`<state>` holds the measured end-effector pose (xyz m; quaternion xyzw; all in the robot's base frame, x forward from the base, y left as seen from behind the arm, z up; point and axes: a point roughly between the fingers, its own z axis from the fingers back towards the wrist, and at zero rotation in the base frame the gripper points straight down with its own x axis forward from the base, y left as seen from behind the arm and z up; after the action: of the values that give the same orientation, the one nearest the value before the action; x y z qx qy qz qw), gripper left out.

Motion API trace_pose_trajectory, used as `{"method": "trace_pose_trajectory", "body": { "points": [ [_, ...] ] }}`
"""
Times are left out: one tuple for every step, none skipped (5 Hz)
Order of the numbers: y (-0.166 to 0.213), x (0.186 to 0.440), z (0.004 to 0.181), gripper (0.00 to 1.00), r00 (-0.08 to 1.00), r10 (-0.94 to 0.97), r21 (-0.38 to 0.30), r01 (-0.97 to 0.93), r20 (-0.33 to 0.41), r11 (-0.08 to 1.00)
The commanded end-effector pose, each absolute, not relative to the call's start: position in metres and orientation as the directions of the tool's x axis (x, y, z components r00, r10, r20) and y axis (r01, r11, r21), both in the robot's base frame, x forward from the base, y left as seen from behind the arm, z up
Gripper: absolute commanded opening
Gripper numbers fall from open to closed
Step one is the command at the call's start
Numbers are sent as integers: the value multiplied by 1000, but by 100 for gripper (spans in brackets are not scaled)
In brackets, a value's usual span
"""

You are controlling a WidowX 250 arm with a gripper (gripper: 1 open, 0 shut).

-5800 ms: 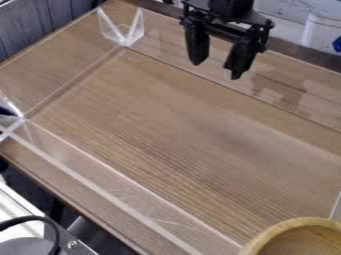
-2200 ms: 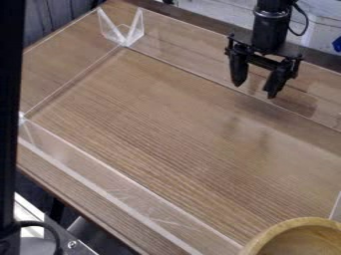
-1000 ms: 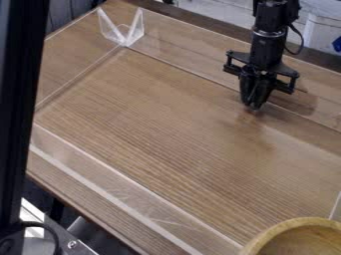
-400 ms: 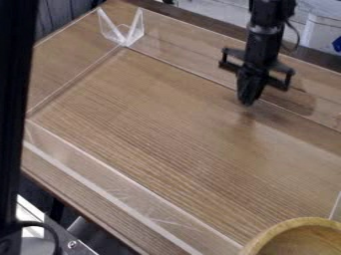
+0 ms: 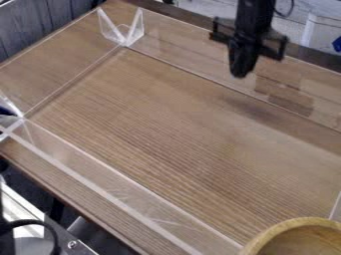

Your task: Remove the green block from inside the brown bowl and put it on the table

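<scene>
End effector [image 5: 241,68] hangs above the far right part of the surface [image 5: 173,139], pointing down, fingers pinched together to a narrow tip; nothing green visible between them, too small and blurred to say whether anything is held. Brown bowl [image 5: 296,238] sits at the near right corner, only a slice of its thick rim in frame, well apart from the end effector; its inside is cut off by the picture edge. Green block not visible anywhere: not on the bare wood, and the bowl's interior cannot be checked, so its place cannot be told. Judgement on progress: no block seen lying on the surface, so the put-down cannot be confirmed done; if the block is in the bowl, the whole reach, grasp, lift and placement remain. Surface is light brown wood-grain, bare across the middle, edged by low clear plastic walls [image 5: 80,164], with a clear corner piece [image 5: 123,30] at the far left corner. Dark floor or frame below the near left edge; some pale clutter behind the far edge, unclear.
</scene>
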<state>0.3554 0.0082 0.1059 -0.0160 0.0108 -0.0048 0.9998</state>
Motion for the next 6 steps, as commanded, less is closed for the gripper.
{"method": "trace_pose_trajectory", "body": {
  "points": [
    [26, 356, 155, 0, 995, 12, -26, -10, 96, 1000],
    [35, 353, 156, 0, 995, 26, -26, -24, 98, 999],
    [45, 346, 155, 0, 995, 46, -19, -45, 89, 999],
    [57, 337, 149, 0, 995, 66, -5, -66, 76, 998],
    [72, 331, 145, 0, 994, 85, 12, -86, 69, 996],
    [83, 326, 135, 0, 993, 102, 29, -103, 54, 994]
  ]
}}
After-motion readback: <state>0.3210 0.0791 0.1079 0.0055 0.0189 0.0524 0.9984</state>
